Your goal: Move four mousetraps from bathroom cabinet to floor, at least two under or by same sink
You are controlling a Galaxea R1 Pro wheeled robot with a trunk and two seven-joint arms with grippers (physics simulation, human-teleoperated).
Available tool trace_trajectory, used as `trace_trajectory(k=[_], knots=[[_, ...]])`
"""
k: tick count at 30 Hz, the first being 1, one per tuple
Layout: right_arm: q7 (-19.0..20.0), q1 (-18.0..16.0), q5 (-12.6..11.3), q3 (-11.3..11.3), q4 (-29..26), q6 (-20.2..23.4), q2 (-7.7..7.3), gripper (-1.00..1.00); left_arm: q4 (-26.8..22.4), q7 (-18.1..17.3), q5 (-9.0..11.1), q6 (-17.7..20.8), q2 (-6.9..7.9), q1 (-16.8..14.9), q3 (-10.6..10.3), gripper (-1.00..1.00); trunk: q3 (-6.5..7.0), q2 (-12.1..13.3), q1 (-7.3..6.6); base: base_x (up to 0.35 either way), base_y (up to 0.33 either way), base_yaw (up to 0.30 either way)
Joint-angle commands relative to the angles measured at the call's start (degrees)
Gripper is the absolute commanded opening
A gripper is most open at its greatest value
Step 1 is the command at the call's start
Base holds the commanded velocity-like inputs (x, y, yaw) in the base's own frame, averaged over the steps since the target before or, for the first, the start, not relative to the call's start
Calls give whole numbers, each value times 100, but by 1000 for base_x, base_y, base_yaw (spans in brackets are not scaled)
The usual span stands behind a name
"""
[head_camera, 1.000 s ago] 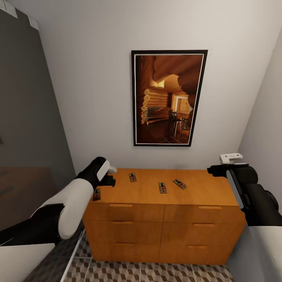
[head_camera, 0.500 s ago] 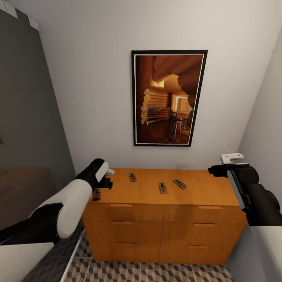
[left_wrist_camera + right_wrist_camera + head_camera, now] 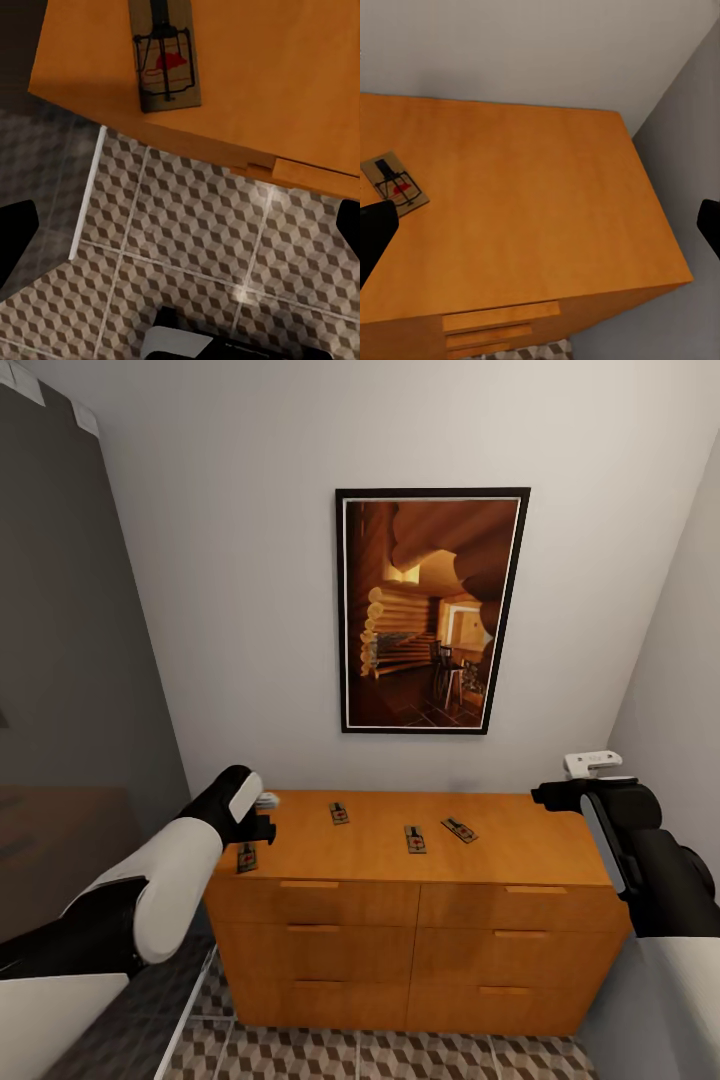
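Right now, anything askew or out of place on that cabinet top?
Mostly tidy. All four mousetraps lie flat on the cabinet, at mixed angles. The leftmost mousetrap sits right at the front-left edge, beside the left gripper. Nothing spilled or damaged.

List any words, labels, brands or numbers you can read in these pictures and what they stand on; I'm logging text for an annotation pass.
No text can be read in these pictures.
Mousetrap at the cabinet's left front corner: a red mark, a shape, not letters.
The other three mousetraps: red marks too small to tell.
Framed picture on the wall: a log-cabin interior, no caption or signature legible.
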Motion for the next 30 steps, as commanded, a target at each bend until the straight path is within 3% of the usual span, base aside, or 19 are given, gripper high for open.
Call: trace_trajectory(k=[1,10,30], knots=[[0,-4,8,1,-4,24,-2,100,-8,57,63,7,15,0,18,100,-3,-4,2,0,0,0],[32,-2,3,7,-4,24,3,100,6,6,119,-101,128,0,53,100,-3,-4,2,0,0,0],[38,-1,2,10,-4,24,13,100,76,-171,180,-236,142,2,107,100,-3,-4,2,0,0,0]])
